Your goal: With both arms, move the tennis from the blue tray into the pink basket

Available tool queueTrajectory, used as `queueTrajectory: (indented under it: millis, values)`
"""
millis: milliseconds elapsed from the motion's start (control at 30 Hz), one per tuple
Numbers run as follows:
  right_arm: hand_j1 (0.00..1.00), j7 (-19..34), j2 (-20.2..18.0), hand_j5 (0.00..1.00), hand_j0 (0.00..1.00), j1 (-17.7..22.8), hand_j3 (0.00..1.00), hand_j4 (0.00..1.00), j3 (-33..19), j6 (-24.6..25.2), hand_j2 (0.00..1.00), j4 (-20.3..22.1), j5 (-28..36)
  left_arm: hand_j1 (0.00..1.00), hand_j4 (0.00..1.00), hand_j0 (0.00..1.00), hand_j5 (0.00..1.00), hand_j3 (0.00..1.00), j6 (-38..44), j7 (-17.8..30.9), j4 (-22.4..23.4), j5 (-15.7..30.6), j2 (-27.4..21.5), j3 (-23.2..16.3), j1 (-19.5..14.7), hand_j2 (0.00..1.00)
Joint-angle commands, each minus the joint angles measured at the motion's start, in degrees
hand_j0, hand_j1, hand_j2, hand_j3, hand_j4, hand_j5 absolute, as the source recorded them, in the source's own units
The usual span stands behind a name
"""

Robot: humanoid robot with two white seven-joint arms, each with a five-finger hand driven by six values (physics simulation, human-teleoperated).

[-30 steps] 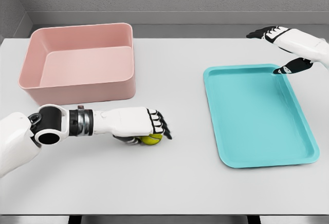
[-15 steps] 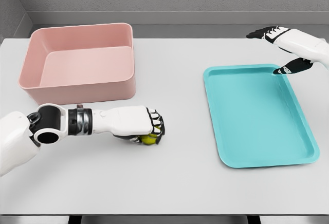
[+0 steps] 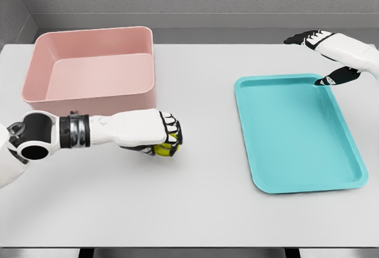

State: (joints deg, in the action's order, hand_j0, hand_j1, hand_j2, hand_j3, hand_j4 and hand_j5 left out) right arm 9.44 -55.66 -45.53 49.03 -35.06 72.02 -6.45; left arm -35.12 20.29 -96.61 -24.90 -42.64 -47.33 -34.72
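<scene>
A yellow-green tennis ball (image 3: 163, 148) is wrapped by the curled fingers of my left hand (image 3: 161, 136), held a little above the white table just in front of the pink basket (image 3: 89, 68). The basket stands at the back left and nothing shows inside it. The blue tray (image 3: 299, 129) lies on the right with nothing on it. My right hand (image 3: 323, 54) hovers past the tray's far right corner, fingers spread and holding nothing.
The white table (image 3: 207, 210) ends at a front edge along the bottom of the view. A grey wall runs behind the table's far edge.
My left hand closed its fingers around the ball, then moved left and slightly up toward the basket with it. The right hand stayed still.
</scene>
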Motion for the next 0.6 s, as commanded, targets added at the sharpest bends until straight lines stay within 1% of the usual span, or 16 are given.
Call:
queueTrajectory:
  millis: [0,133,267,567]
  values:
    - [1.0,0.0,-0.1,1.0,1.0,0.0,1.0,1.0,-0.1,0.1,1.0,0.0,0.4,0.4,0.4,0.4,0.4,0.4,0.1,-0.2,-0.3,1.8,-1.4,1.9,-0.1,0.4]
    - [1.0,0.0,-0.1,1.0,1.0,0.0,1.0,1.0,-0.1,0.1,1.0,0.0,0.4,0.39,0.39,0.39,0.39,0.39,0.1,-0.2,-0.2,4.5,-2.9,2.1,-2.5,0.39]
    - [1.0,0.0,-0.1,1.0,1.0,0.0,1.0,1.0,-0.1,0.1,1.0,0.0,0.4,0.39,0.39,0.39,0.39,0.39,0.1,-0.2,-0.2,5.9,-5.2,3.3,-3.3,0.39]
    - [1.0,0.0,-0.1,1.0,1.0,0.0,1.0,1.0,-0.1,0.1,1.0,0.0,0.4,0.39,0.39,0.39,0.39,0.39,0.1,-0.1,0.0,8.4,-6.4,4.2,-6.2,0.39]
